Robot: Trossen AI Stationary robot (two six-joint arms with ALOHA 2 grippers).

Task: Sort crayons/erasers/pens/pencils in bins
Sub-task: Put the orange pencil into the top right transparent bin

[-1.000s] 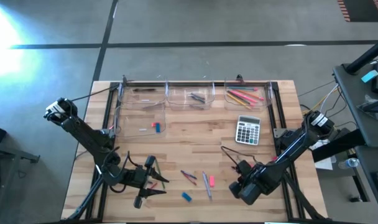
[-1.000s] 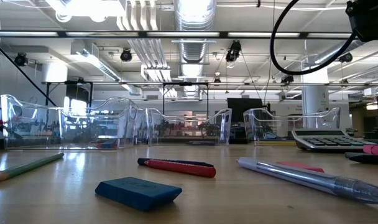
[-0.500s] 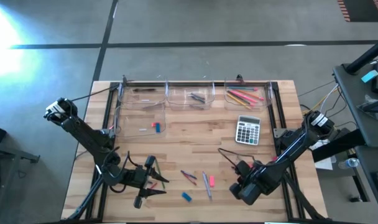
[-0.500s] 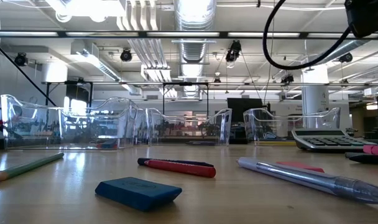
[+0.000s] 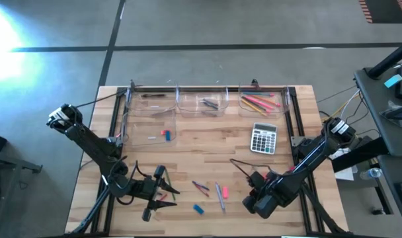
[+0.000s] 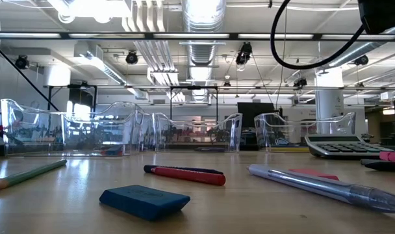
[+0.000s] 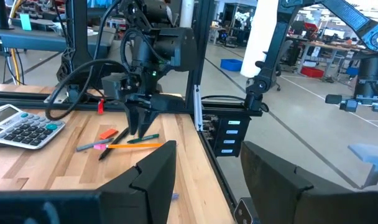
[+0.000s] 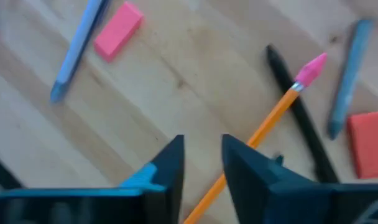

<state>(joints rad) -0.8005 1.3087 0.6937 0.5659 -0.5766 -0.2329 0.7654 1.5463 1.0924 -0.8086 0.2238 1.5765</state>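
Note:
My right gripper (image 8: pixel 201 146) points steeply down near the table's front right, narrowly open, over an orange pencil (image 8: pixel 273 118) with a pink tip that lies flat on the wood. Around it lie a black pen (image 8: pixel 301 124), a blue pen (image 8: pixel 347 81) and a red eraser (image 8: pixel 366 143). My left gripper (image 7: pixel 207 155) hovers level at the front left (image 5: pixel 162 192), open with nothing between its fingers. A blue eraser (image 6: pixel 144 200), a pink eraser (image 5: pixel 225 192) and pens (image 5: pixel 201 187) lie at the front middle. Clear bins (image 5: pixel 207 102) line the far edge. My right gripper's fingers (image 8: pixel 245 168) stand above the orange pencil's shaft (image 8: pixel 207 196), which runs under one finger and shows in the gap. Whether a finger touches the pencil I cannot tell. The pencil lies flat on the table.
A grey calculator (image 5: pixel 263 139) lies at the right, before the bin holding pencils (image 5: pixel 257 102). Another bin (image 5: pixel 148 132) at the left holds a small red piece. A green pencil (image 6: pixel 28 174) and a red pen (image 6: pixel 184 174) lie near the front. Bare wood spans the table's middle.
My right gripper's wrist has turned a little in place, and its cable loop has swung toward the table's left. Nothing on the table has visibly moved.

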